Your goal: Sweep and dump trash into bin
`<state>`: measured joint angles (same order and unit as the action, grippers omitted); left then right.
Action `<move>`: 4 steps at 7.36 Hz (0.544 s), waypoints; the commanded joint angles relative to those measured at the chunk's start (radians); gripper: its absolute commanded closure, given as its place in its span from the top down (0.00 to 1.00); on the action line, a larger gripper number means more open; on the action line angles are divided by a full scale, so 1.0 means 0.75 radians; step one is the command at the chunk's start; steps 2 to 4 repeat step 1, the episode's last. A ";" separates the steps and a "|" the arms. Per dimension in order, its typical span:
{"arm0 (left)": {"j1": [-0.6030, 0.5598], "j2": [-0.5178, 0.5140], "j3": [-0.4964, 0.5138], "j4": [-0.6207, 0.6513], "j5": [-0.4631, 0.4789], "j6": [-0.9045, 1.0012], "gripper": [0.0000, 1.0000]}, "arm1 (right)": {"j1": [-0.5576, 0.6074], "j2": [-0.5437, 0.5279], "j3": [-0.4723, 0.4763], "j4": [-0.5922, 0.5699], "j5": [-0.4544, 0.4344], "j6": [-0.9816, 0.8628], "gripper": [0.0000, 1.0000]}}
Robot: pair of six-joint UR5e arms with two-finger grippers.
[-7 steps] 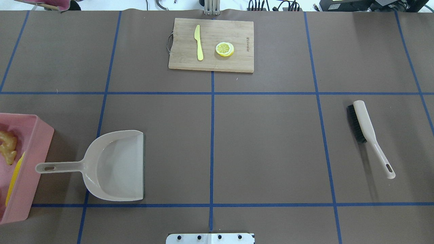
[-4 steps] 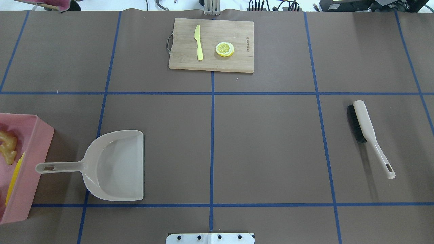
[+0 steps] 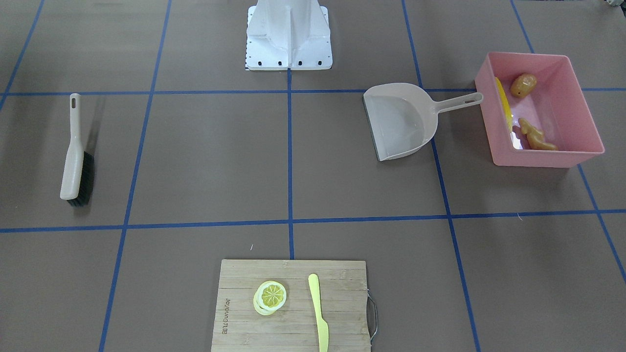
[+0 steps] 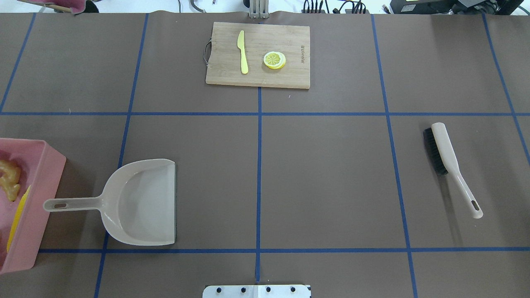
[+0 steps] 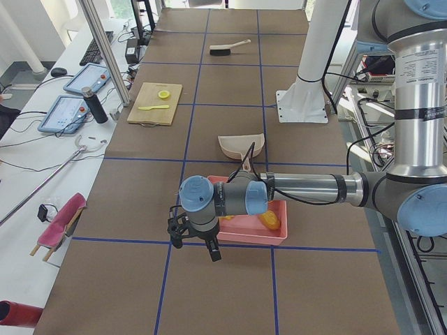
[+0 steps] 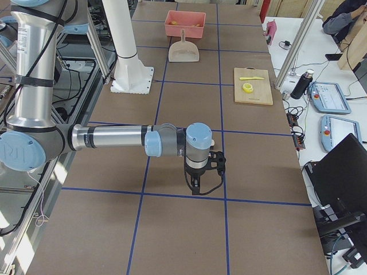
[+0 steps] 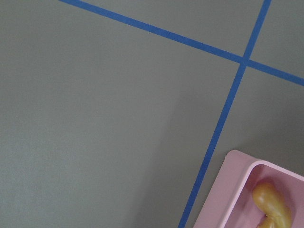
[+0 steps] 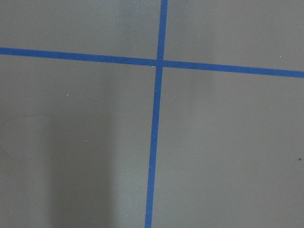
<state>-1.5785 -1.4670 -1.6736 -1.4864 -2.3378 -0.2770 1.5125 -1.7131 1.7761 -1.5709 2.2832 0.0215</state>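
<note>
Exterior front-facing: the corn cob (image 3: 503, 105) lies lengthwise along the bin's (image 3: 547, 159) wall on the dustpan (image 3: 398, 120) side, with the potato (image 3: 523, 84) and ginger root (image 3: 537, 137) beside it. The bin sits just beside the left hand (image 5: 213, 252) and well apart from the right hand (image 6: 195, 186) — both hang above the tabletop (image 6: 172, 229), and the left is fully open; the right is open too, but I cannot tell how far.

pink plastic tub (image 3: 543, 159) x1 | toy foods x3: yellow corn (image 3: 503, 105), brown potato (image 3: 523, 85), tan ginger (image 3: 535, 137) | beige dustpan (image 3: 398, 120) x1 | black-bristled brush (image 3: 73, 156) x1 | wooden board (image 3: 244, 318) x1 | lemon slice (image 3: 270, 297) x1 | yellow knife (image 3: 319, 313) x1
</note>
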 commanded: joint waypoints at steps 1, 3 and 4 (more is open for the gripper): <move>0.000 0.001 0.000 0.000 0.000 -0.001 0.98 | 0.000 0.002 -0.002 0.000 -0.001 0.000 1.00; 0.000 0.001 0.000 0.000 0.000 -0.001 0.98 | 0.000 0.002 -0.002 0.000 -0.001 0.000 1.00; 0.000 0.001 0.000 0.000 0.000 -0.001 0.98 | 0.000 0.002 -0.002 0.000 -0.001 0.000 1.00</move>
